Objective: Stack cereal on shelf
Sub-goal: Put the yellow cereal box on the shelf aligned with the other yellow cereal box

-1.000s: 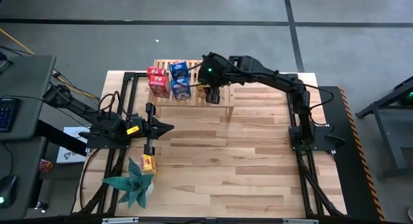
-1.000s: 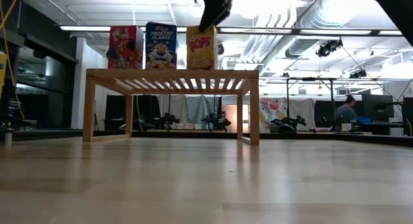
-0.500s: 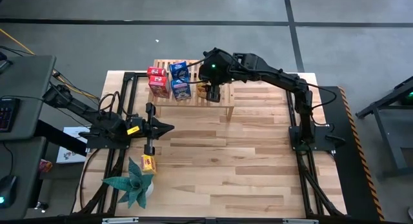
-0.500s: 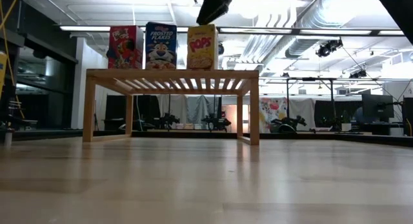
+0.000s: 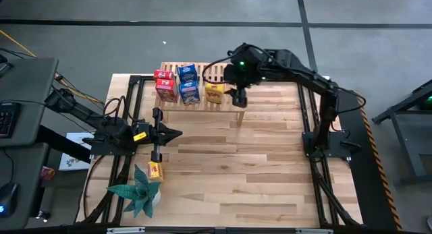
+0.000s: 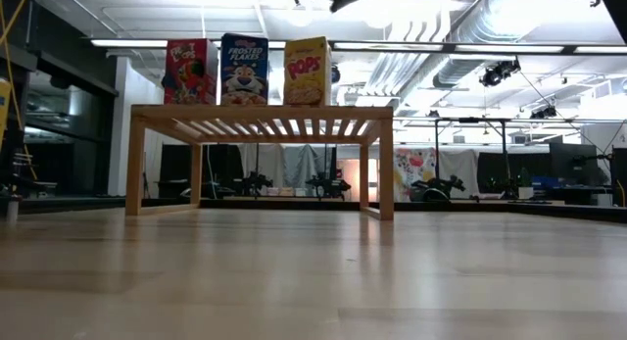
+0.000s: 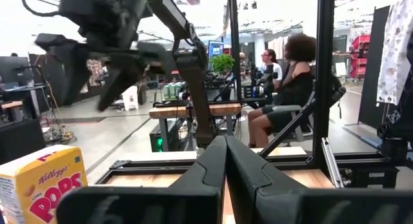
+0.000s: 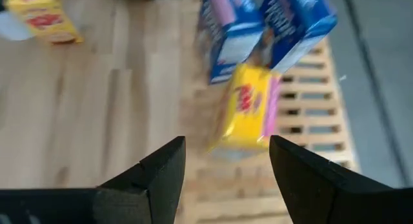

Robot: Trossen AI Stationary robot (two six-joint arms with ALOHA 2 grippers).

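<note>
On the shelf [image 5: 229,92], five cereal boxes stand: two red [image 5: 164,85], two blue [image 5: 188,84] and one yellow box [image 5: 214,91], nearest the open end. Just beside it hangs the right gripper [image 5: 239,98], jaws open and empty; a careless sweep could topple that box into its neighbours. One last yellow box [image 5: 156,170] lies on the table [image 5: 270,173], well apart, just beside the teal plant [image 5: 138,192], which crowds any approach. Near it rests the left gripper [image 5: 174,133], jaws closed on nothing.
</note>
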